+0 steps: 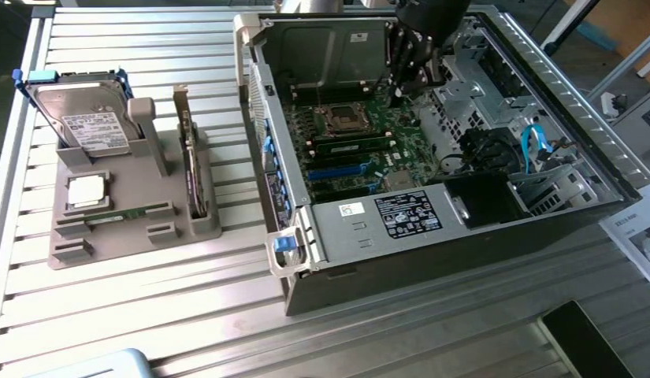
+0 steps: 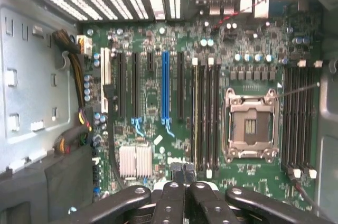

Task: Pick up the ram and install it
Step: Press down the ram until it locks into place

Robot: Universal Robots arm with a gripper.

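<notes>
Fingers: the black fingers point(image 2: 171, 203) are drawn together and hang over the motherboard point(image 2: 153, 102) inside the open computer case point(image 1: 577, 102).
Ram: the ram point(image 1: 133, 213) is a thin, narrow green strip. It stands on its long edge in the slots of the grey holder point(image 1: 188, 228), at 9 o'clock from the case in the exterior view, well apart from the fingers.
Neighbour: the hard drive point(image 1: 88, 126) stands at 11 o'clock from the ram.
Surface: a slatted metal desk point(image 1: 146, 299) carries the holder and the case.
Room: the case walls ring the board. The long memory slots point(image 2: 208, 118) lie just beside the processor socket point(image 2: 251, 126), open from above.
</notes>
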